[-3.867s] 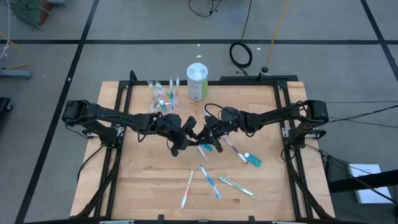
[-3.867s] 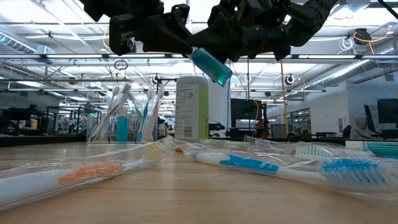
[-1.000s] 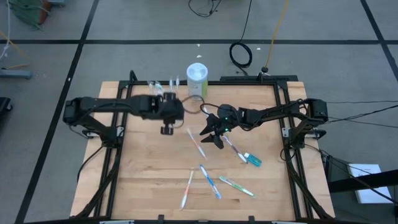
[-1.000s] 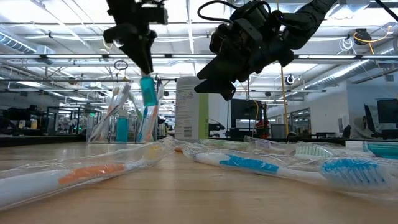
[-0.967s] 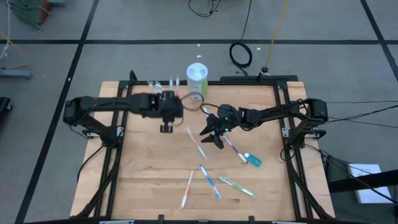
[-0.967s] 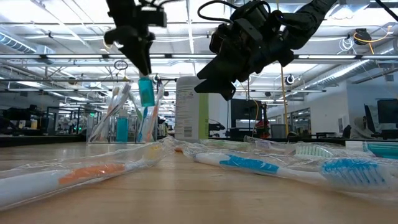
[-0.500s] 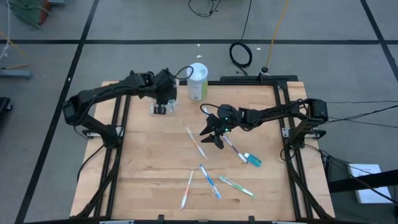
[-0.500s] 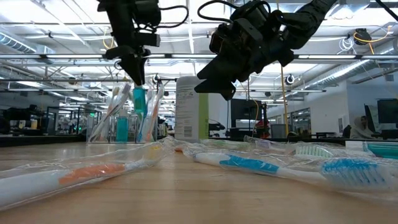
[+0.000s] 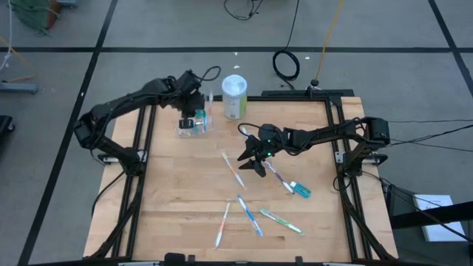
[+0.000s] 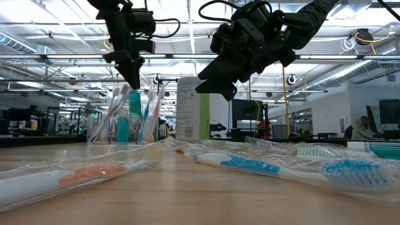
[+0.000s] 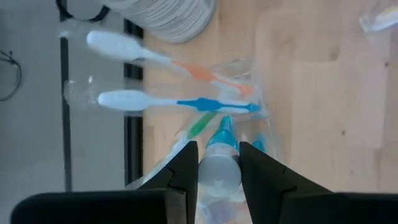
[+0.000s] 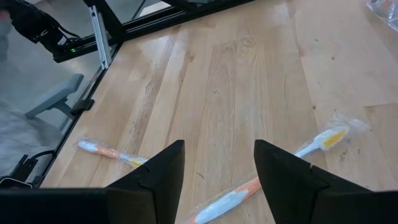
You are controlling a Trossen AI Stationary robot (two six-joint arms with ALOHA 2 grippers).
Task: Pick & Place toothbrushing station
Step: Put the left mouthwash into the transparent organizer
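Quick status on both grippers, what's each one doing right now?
Left gripper: closed on a blue tube, over the clear cup.
Right gripper: open, empty, above the table near the loose toothbrushes.

My matt black left pincer [image 11: 217, 163] is pinching a small blue tube [image 11: 221, 163] with a smooth, frosted plastic cap. The small clear plastic cup [image 9: 191, 123] is glinting — glossy and see-through. The pale wooden table [image 9: 185, 199] is showing a smooth, grained finish, and the toothbrush with the orange grip [image 12: 267, 175] is lying in crinkly clear wrap — shiny stuff.
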